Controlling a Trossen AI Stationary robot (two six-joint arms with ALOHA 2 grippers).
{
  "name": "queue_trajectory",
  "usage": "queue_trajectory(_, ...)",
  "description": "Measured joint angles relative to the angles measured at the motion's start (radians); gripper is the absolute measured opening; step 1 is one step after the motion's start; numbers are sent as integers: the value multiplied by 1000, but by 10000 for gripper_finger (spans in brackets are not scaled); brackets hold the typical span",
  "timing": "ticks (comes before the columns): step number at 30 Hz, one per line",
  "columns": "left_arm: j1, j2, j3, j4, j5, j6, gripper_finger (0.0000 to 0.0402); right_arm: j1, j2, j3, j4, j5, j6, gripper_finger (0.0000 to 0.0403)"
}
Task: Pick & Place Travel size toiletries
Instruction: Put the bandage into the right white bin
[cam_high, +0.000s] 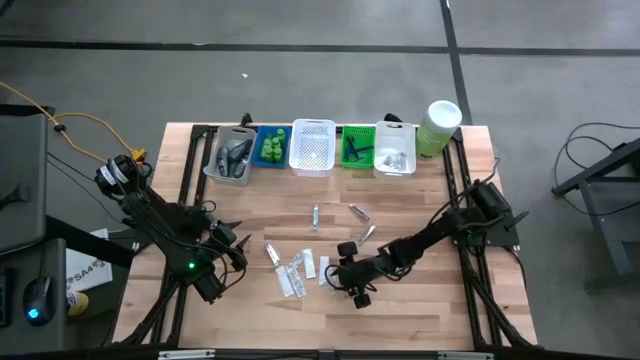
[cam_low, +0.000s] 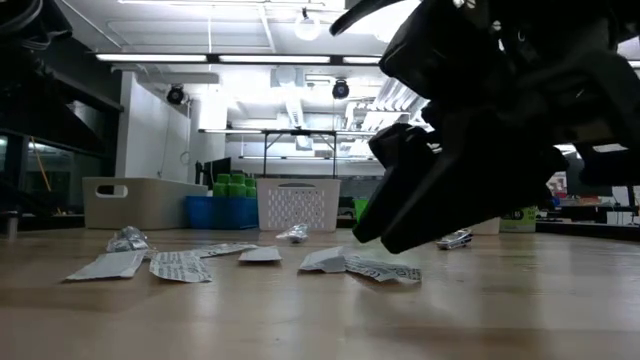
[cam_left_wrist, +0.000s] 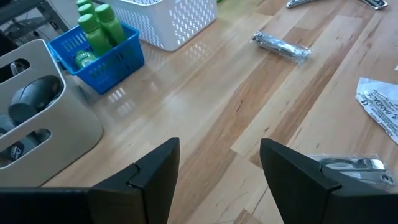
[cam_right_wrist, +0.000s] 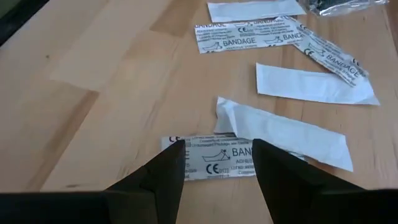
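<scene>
Several flat white bandage sachets lie flat on the table's middle, and show too in the low view. My right gripper is open, low over the table, with its fingers on either side of one printed sachet; it shows in the high view at the pile's right side. Three silvery tubes lie farther back. My left gripper is open over bare wood to the left of the pile, with a silvery wrapped piece beside one finger.
A row of baskets stands along the far edge: grey with dark oval pieces, blue with green bottles, white, green, clear. A pale-green canister stands at the far right. Bare wood lies near the front edge.
</scene>
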Motion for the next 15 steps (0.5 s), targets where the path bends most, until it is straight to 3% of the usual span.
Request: queue_trajectory(15, 0, 0, 0, -2, 5, 5, 221, -2, 0, 0, -15, 0, -11, 179)
